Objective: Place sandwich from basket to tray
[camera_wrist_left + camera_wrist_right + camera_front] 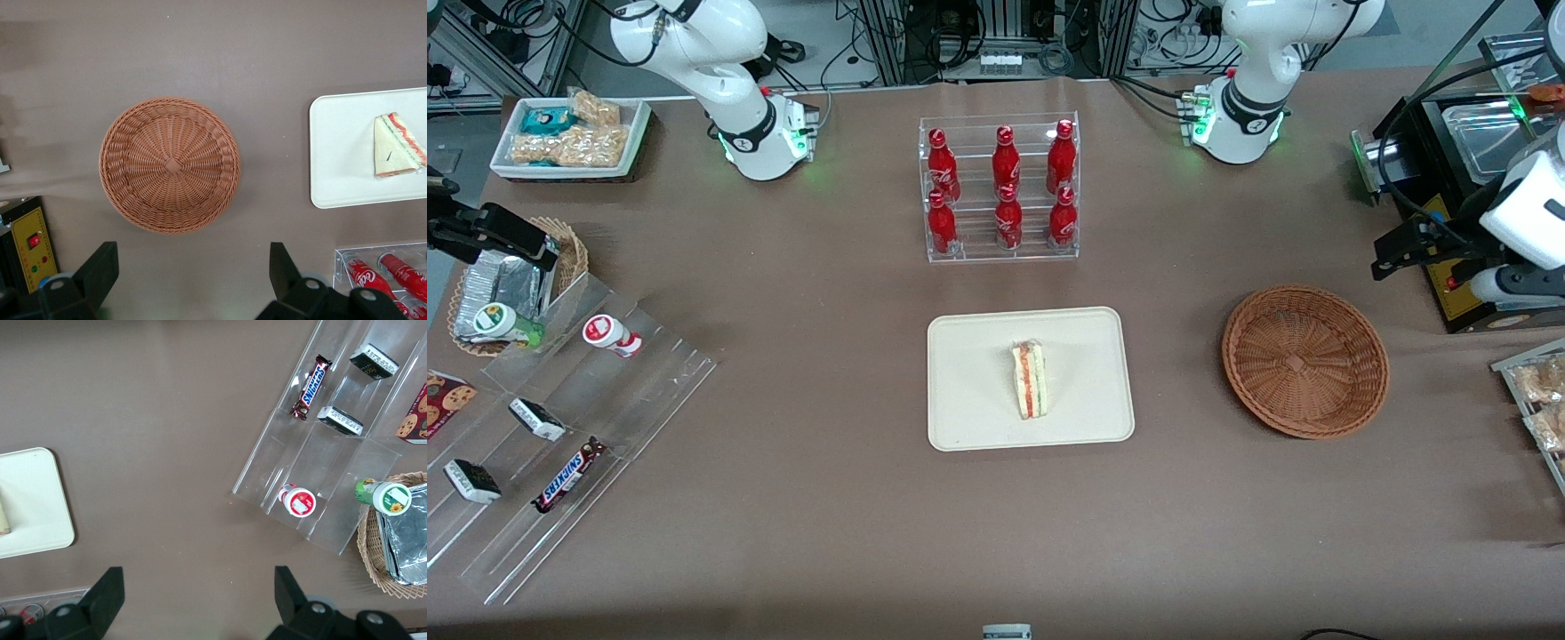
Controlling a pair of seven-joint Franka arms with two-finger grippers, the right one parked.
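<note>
The sandwich (1031, 380) is lying on its side near the middle of the tray (969, 418), its red and green filling edge showing, with bare cream surface all around it. The tray is sitting on the brown counter (800, 498), nearer to the front camera than the clear rack of red bottles (1000, 188). The basket (1304, 361) is resting well apart from the tray, toward the working arm's end of the counter, and nothing is lying inside it.

The pincer (190, 273) is hanging above the counter beside the basket, raised clear of the weave and touching nothing. Its two dark fingers (100, 267) are standing wide apart, and nothing is gripped between them. In the left wrist view the basket's rim is lying just past the fingertips, while the sandwich on the tray is showing well off to one side, nowhere between the fingers.
</note>
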